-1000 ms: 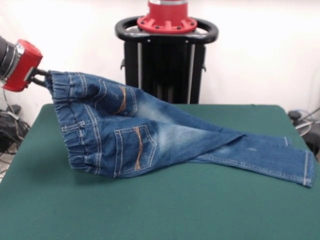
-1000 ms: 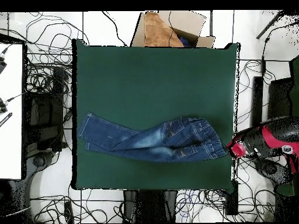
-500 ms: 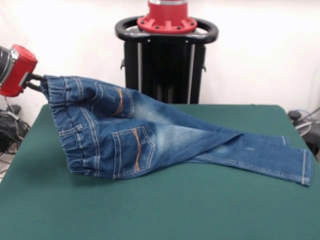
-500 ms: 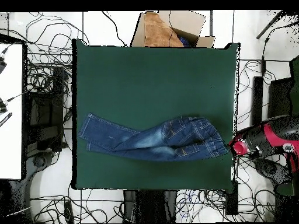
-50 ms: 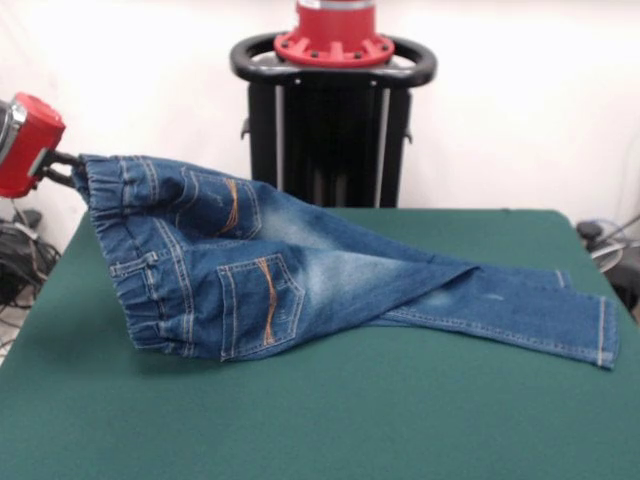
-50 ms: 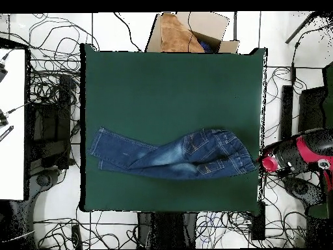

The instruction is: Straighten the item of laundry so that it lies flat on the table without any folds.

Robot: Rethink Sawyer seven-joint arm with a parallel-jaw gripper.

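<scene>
The item of laundry point(image 5: 300, 285) is a small pair of blue jeans with orange-stitched back pockets. Its waistband is lifted at the left of the front view, and its legs trail right along the green table point(image 5: 300, 420). My gripper point(image 5: 62, 168) is shut on the top corner of the waistband, just past the table's left edge. Seen from overhead, the jeans point(image 6: 172, 155) lie across the table point(image 6: 169, 84), legs to the left, and the gripper point(image 6: 257, 163) holds the waist end at the right edge. The lower half of the waist sags to the table in folds.
An open cardboard box point(image 6: 188, 32) sits beyond the table's top edge in the overhead view. Cables and dark equipment point(image 6: 49, 124) crowd the floor on both sides. A white surface point(image 6: 12, 124) stands at the far left.
The gripper has pulled the waistband further outward, left in the front view and right in the overhead one, and slightly lower. The whole garment, leg ends included, slid the same way.
</scene>
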